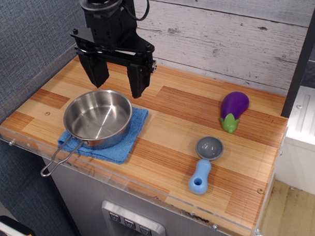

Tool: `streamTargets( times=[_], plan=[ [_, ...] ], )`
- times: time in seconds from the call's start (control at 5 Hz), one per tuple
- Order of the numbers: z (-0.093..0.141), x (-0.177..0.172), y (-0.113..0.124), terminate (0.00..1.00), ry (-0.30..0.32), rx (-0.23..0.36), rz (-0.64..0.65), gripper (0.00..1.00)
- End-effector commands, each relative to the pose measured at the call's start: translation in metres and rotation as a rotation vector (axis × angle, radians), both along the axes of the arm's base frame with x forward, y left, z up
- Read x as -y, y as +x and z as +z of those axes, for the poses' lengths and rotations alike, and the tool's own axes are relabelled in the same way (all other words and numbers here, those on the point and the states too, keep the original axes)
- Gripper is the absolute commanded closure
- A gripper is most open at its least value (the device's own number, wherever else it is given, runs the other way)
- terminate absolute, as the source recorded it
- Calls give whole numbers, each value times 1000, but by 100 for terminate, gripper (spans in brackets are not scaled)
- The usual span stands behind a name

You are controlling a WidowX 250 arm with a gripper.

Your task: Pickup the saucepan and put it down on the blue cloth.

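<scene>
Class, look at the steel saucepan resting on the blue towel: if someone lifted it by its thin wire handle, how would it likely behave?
The saucepan would probably stay rigid, being shiny metal. It looks empty and thin, so likely light. Held by the long handle, the bowl would probably dip.

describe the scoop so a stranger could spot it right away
Start at the wooden counter and look toward its front right, below the purple eggplant. The scoop lies there: a small grey bowl on a stubby blue handle, far smaller than the saucepan.
</scene>
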State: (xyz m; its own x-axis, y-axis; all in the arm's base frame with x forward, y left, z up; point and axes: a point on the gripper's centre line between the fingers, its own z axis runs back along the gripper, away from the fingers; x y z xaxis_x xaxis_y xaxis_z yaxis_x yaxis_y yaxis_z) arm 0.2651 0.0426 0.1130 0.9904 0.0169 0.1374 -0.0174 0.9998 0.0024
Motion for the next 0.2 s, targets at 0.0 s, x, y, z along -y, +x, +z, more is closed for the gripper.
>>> streamTargets(
  times=[0.0],
  plan=[
    [9,-4,-2,100,8,31,3,0]
  ],
)
